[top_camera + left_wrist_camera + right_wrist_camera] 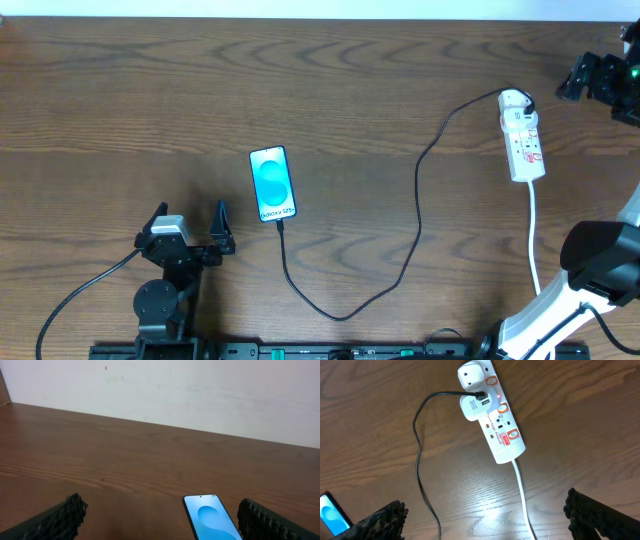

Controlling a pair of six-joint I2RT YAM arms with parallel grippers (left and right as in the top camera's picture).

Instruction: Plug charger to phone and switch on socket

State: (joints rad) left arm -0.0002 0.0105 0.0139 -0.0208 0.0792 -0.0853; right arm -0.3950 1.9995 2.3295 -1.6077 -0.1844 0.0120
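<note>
A dark wooden table formed the work surface, bounded at its far edge by a plain white wall.

**Left arm.** The left arm sat folded at the near left edge of the table. The left gripper was held low and pointed toward the far wall. Its fingers stood wide apart with nothing between them. In the left wrist view, the phone lay ahead of the gripper, close to the right-hand finger and not touching it.

**Right arm.** The right arm rose from the near right corner and reached along the right edge toward the far right corner. The right gripper hung above the table with its camera looking down on the socket. Its fingers were spread fully and held nothing.

**Task items.**
- The phone lay flat, left of the table's centre, with its screen lit blue and white.
- The charger met the phone's near short edge, looped toward the near edge of the table, then ran up to the socket. Whether the plug tip was fully seated could not be told.
- The socket lay at the far right, cord end toward the arm bases. Its white cord trailed toward the near edge.
- A white adapter sat in the socket, with the charger's other end entering it.
</note>
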